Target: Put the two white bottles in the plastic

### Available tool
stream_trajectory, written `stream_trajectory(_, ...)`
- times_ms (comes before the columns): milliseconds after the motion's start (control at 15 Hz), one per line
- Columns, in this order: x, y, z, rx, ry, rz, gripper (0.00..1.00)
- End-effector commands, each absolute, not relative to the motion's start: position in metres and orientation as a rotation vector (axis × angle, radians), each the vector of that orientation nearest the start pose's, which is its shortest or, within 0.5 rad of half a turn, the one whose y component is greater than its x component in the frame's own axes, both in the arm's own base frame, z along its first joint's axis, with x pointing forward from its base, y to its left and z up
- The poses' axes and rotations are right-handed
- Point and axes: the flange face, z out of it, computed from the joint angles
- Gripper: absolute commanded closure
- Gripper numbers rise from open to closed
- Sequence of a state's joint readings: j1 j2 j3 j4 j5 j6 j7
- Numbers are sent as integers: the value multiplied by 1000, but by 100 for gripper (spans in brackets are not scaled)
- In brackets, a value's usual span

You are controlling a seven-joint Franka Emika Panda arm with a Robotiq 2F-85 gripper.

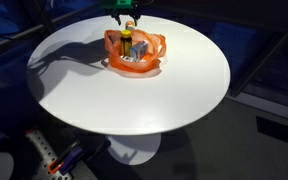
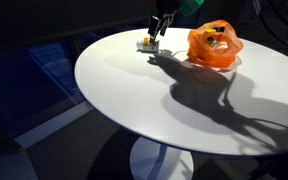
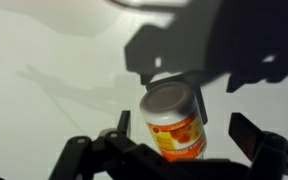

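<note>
Item: bottle (image 3: 174,122), white cap, orange label. It rests on the bare top of the table (image 2: 184,110), apart from the bag and outside it

Item: plastic bag (image 2: 214,47), orange, mouth open and crumpled, on the same table. It holds some objects, among them an amber bottle and a small box

Item: gripper (image 2: 156,33), low over the bottle in an exterior view. Jaws spread wide; in the wrist view the dark fingers (image 3: 252,135) stand on either side of the bottle with a gap on both sides, so nothing is gripped

Item: round white table on a single pedestal; the arm's shadow falls across it
</note>
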State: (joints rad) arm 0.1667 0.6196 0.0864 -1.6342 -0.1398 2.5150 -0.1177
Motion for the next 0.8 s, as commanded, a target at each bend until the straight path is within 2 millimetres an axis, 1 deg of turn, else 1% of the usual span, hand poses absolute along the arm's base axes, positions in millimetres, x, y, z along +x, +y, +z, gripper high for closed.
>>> stream_trajectory(0, 706, 168, 280, -3045, -755, -481, 0)
stream_trajectory(333, 711, 167, 267, -3022, -780, -499, 0)
stream_trajectory(400, 712, 167, 264, -3022, -784, -494, 7)
stream_trajectory(467, 712, 167, 261, -3020, -788, -490, 26)
stream_trajectory(600, 713, 167, 259, -3023, -789, -489, 44)
stream_trajectory(733, 713, 167, 263, -3024, -789, -497, 60)
